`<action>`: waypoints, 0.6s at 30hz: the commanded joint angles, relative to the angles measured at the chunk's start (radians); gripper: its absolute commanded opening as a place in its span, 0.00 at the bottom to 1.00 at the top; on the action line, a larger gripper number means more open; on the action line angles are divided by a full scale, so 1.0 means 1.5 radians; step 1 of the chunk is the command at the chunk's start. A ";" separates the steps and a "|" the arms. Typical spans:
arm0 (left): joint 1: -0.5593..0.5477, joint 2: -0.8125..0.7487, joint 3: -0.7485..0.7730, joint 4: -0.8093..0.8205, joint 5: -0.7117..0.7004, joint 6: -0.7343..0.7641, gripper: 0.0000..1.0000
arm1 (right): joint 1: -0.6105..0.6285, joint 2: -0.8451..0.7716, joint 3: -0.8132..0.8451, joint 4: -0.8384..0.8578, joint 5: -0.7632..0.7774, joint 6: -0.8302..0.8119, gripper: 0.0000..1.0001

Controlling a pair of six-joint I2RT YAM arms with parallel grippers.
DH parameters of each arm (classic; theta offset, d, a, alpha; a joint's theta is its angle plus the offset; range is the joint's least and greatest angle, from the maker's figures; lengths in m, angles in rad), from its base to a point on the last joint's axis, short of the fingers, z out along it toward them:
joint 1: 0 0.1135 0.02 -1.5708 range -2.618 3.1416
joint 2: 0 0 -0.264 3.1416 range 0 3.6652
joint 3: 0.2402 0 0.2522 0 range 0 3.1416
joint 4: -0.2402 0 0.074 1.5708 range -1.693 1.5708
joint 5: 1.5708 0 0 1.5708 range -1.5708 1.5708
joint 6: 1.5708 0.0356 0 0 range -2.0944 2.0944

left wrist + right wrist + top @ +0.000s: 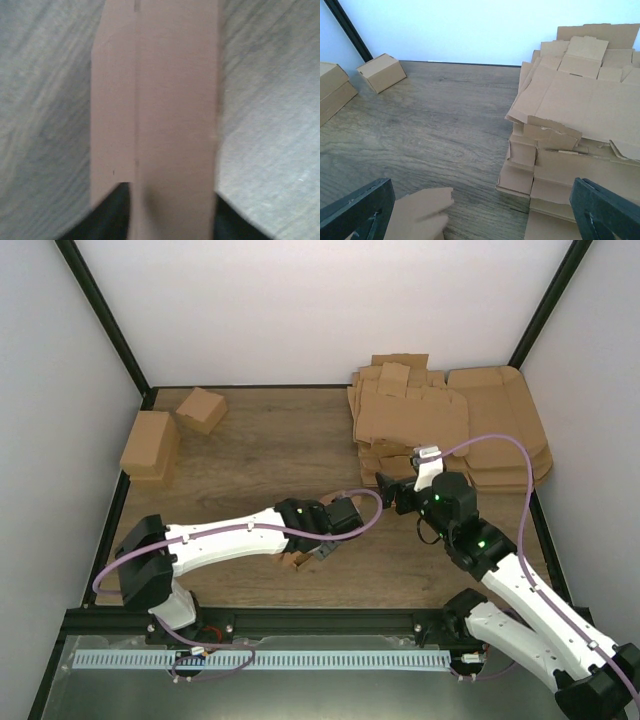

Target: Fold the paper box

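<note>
The paper box [296, 561] shows in the top view as a small brown cardboard piece under the tip of my left gripper [313, 551], near the table's front middle. In the left wrist view the paper box [165, 100] is a blurred brown strip with a crease, running up from between the dark fingers [111, 216]. My left gripper [172, 222] is closing on it. My right gripper [390, 490] is open at the near-left corner of the cardboard heap. In the right wrist view my right gripper [480, 215] has its jaws wide apart, with a blurred brown flap [420, 212] by the left finger, not gripped.
A big heap of brown cardboard sheets [450, 430] fills the back right and also shows in the right wrist view [575, 115]. Two folded cartons stand at the back left, a larger one [150, 445] and a cube-like one [201, 409]. Black frame posts mark the table's edges.
</note>
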 commanded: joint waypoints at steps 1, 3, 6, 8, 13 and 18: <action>-0.003 -0.021 0.007 -0.010 -0.102 0.004 0.08 | -0.003 0.000 0.003 0.022 -0.006 -0.012 1.00; -0.002 -0.051 0.008 -0.012 -0.099 0.031 0.04 | -0.003 -0.005 -0.001 0.024 -0.063 -0.038 1.00; 0.009 -0.110 0.012 -0.014 -0.056 0.067 0.04 | -0.003 -0.024 -0.015 0.043 -0.154 -0.074 1.00; 0.029 -0.142 0.025 -0.023 0.008 0.080 0.04 | -0.002 -0.036 -0.031 0.071 -0.214 -0.087 1.00; 0.076 -0.193 0.068 -0.060 0.124 0.075 0.04 | -0.003 -0.082 -0.077 0.157 -0.310 -0.096 0.99; 0.085 -0.220 0.116 -0.110 0.175 0.084 0.04 | -0.003 -0.145 -0.160 0.288 -0.378 -0.113 0.99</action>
